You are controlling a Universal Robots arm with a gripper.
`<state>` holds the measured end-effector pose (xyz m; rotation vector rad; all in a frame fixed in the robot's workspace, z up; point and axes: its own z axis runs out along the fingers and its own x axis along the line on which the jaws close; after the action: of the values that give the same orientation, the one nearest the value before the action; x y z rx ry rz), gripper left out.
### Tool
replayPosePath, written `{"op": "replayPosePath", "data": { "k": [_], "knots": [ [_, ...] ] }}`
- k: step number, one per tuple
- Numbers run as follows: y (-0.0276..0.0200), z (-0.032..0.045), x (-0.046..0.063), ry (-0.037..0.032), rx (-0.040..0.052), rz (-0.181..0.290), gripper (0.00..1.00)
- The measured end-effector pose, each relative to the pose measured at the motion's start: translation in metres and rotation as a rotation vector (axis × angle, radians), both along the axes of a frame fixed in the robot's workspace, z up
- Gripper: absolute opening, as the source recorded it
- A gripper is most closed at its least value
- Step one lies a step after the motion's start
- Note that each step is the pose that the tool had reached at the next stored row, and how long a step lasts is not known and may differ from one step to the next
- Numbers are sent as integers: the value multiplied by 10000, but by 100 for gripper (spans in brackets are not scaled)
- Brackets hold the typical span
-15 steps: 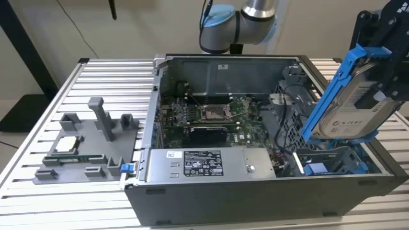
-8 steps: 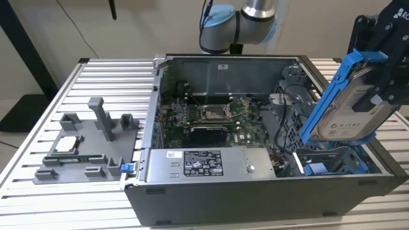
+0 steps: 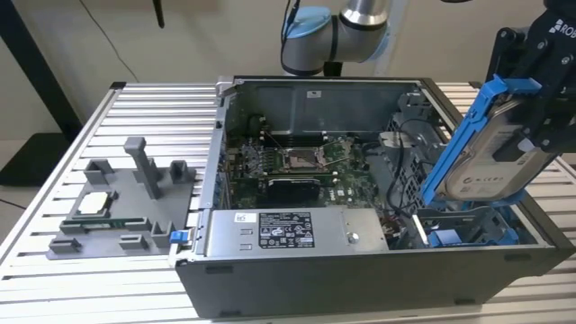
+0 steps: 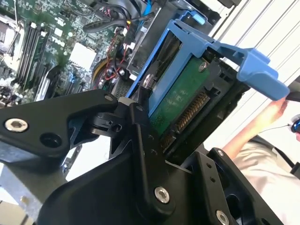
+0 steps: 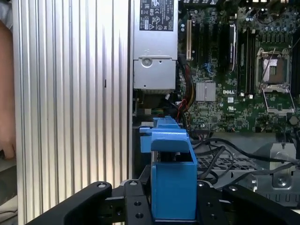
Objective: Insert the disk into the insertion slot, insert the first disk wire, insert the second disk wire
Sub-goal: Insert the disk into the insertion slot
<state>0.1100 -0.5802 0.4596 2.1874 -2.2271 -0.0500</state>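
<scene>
The fingers (image 4: 142, 136) clamp the disk (image 3: 490, 160), tilted, its lower end just over the slot (image 3: 463, 226) at the case's (image 3: 360, 283) corner, seemingly angled to slide in

I'm looking at a robotics lab or test workshop. A slotted aluminium bench (image 3: 54, 283) carries an opened computer case (image 3: 360, 283) with its motherboard (image 3: 351, 169) bare, and beside it a grey jig (image 3: 126, 202) holding loose parts. A robot arm (image 3: 333, 30) stands behind, against a plain wall (image 3: 81, 47).
</scene>
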Motion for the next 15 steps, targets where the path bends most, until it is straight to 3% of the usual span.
{"op": "replayPosePath", "data": {
  "k": [15],
  "knots": [
    [-1, -118, 4, 2, 25, 1, 100]
  ]
}}
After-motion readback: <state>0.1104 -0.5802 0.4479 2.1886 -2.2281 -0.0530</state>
